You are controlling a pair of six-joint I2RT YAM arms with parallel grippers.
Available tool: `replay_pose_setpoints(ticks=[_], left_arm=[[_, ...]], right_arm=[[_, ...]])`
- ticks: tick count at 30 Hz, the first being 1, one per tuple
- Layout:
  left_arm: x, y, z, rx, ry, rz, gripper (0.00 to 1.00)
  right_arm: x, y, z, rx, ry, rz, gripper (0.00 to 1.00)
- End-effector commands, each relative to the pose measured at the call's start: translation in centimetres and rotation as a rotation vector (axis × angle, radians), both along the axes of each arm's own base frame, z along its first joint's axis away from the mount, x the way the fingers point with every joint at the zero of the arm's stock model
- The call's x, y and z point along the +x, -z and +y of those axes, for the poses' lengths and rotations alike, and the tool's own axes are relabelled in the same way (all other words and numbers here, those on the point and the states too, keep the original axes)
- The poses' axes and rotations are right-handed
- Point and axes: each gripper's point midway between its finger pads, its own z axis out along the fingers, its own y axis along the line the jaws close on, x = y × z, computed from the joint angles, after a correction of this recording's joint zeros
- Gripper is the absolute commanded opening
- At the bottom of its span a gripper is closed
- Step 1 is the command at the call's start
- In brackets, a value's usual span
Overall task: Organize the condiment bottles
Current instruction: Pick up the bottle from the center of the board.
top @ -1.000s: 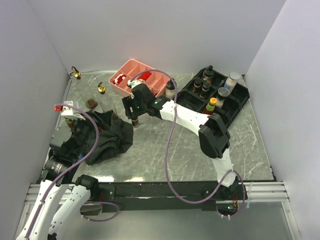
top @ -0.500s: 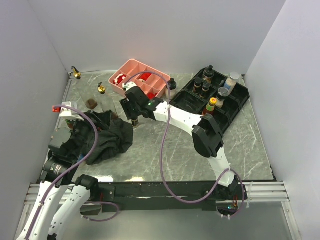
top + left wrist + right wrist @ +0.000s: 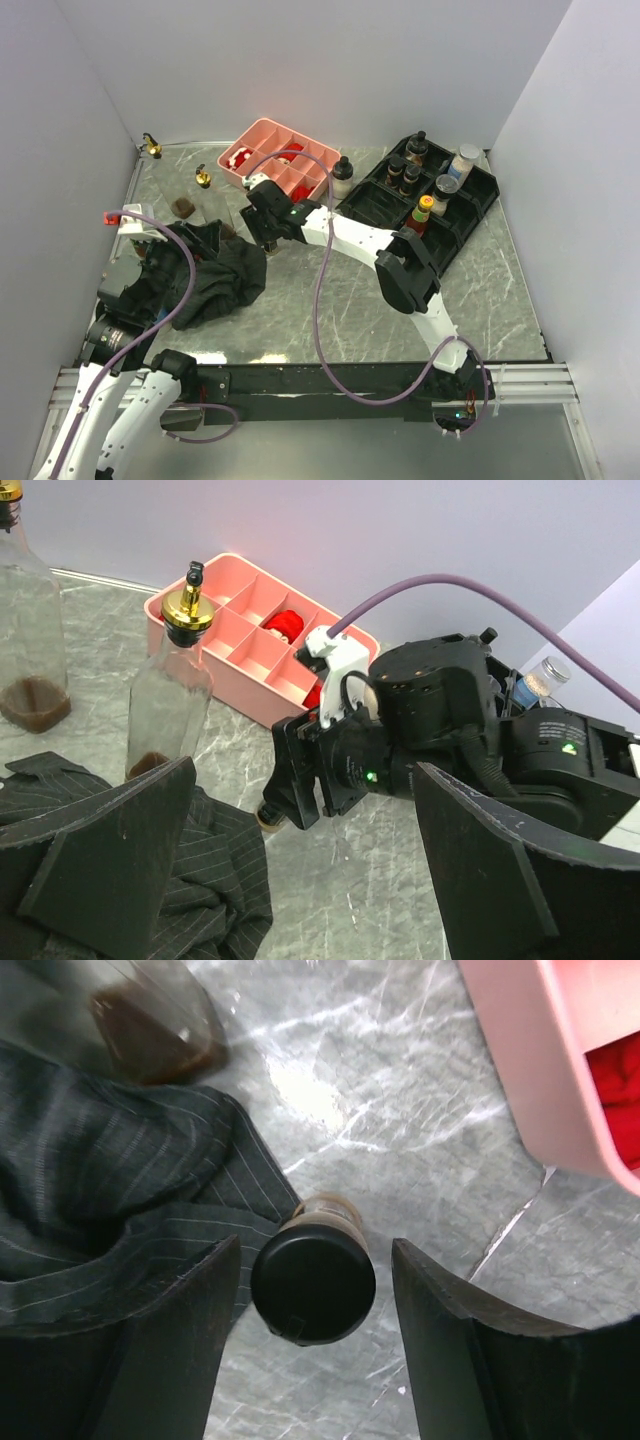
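Overhead, the right arm [image 3: 340, 230] had swung left to the black cloth [image 3: 215, 285]; the left fingers [image 3: 110, 850] gaped wide and empty; the right fingers [image 3: 170, 1360] had narrowed around, not yet touching, the upright black-lidded spice jar [image 3: 313, 1285] on the desk [image 3: 400, 1110], so a grasp seemed imminent.

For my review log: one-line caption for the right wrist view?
Right gripper straddles an upright black-lidded jar beside the black cloth, a gap on each side.

Both arms, the left arm [image 3: 105, 420] and the right arm [image 3: 352, 233], have white links and bulky black joint housings. A purple cable [image 3: 322, 300] loops along each. The right tool [image 3: 312, 1260] has a black head with a small green light [image 3: 371, 776], and its fingers [image 3: 175, 1350] are flat matte-black wedges.
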Motion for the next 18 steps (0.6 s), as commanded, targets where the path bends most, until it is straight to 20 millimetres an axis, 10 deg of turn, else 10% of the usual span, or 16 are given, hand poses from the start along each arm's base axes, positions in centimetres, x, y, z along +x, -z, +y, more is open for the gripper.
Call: replay_pose_setpoints(ticks=[1,7,18], left_arm=[[-0.4,-1.4,0.1,0.001,0.001,-0.046,0.96],[-0.4,-1.3,0.1,0.002,0.003,-0.044,0.96],[-0.2,-1.3,0.2,0.001,-0.005,-0.040,0.96]], right_arm=[[0.2,-1.4,0.4,0.005,-0.004,-0.036,0.64],[0.4,-2.8,-0.6,-0.010,0.002,-0.084,0.50],[1.1,-12.0,-4.3,0.024,0.037,-0.207,0.32]])
